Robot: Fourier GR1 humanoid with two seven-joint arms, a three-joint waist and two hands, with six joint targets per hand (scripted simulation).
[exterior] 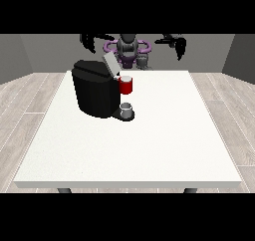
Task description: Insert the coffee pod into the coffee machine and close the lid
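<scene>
A black coffee machine (93, 93) stands on the white table (149, 145), left of the middle. Its grey lid (110, 63) is tilted up and open. A red brew head (126, 85) sticks out at its right side, with a pale round top that may be the pod. Below it a small grey cup (126, 108) sits on the machine's base. Both hands are raised high behind the table, apart from everything. The hand at the view's left (88, 41) hangs with straight fingers pointing down. The hand at the view's right (178, 43) also hangs with relaxed fingers, holding nothing.
The robot's torso (128, 48) stands behind the table's far edge. Bare white tabletop stretches to the right of the machine and towards the camera. Wooden floor surrounds the table.
</scene>
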